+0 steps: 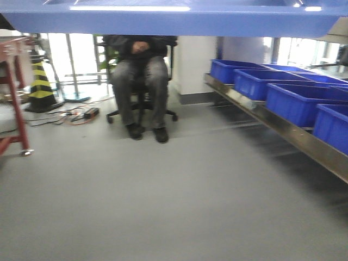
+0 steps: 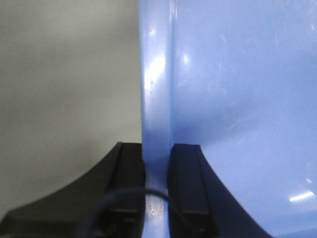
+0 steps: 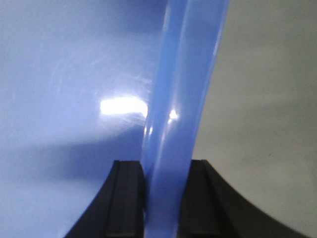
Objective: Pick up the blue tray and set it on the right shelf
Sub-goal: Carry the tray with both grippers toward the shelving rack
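Observation:
The light-blue tray (image 1: 174,19) fills the top of the front view, held up in the air close to the camera. My left gripper (image 2: 157,163) is shut on the tray's left rim (image 2: 156,89), with grey floor to its left. My right gripper (image 3: 166,178) is shut on the tray's right rim (image 3: 183,89), with grey floor to its right. The right shelf (image 1: 283,128), with its shiny steel front rail, runs along the right side of the front view. Neither gripper shows in the front view.
Several deep dark-blue bins (image 1: 296,100) stand on the shelf. A person on an office chair (image 1: 140,81) sits straight ahead. A red-framed table (image 1: 13,92), a striped cone (image 1: 39,84) and floor cables (image 1: 76,115) are at the left. Grey floor (image 1: 163,201) lies between.

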Motion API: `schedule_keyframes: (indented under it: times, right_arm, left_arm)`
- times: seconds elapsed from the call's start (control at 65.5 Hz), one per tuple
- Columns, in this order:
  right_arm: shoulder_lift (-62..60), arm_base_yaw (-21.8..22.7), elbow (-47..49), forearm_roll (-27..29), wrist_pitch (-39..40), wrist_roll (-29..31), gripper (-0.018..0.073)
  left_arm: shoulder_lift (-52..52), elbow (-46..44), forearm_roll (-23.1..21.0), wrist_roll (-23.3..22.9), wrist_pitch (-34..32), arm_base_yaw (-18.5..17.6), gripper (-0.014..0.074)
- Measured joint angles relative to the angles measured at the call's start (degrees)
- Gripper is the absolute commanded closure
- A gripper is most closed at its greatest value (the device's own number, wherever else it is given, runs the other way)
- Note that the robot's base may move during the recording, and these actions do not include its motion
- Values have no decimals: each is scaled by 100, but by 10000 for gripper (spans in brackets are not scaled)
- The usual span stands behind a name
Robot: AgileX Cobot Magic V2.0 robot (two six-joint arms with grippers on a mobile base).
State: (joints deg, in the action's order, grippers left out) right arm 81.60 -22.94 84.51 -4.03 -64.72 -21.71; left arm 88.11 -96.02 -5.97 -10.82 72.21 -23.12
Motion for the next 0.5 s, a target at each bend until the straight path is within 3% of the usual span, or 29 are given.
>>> schedule_keyframes:
  times: [0.503]
  right_arm:
    - [0, 0, 0, 0, 0, 0, 502]
  left_arm:
    - [0, 0, -12, 0, 0, 0, 645]
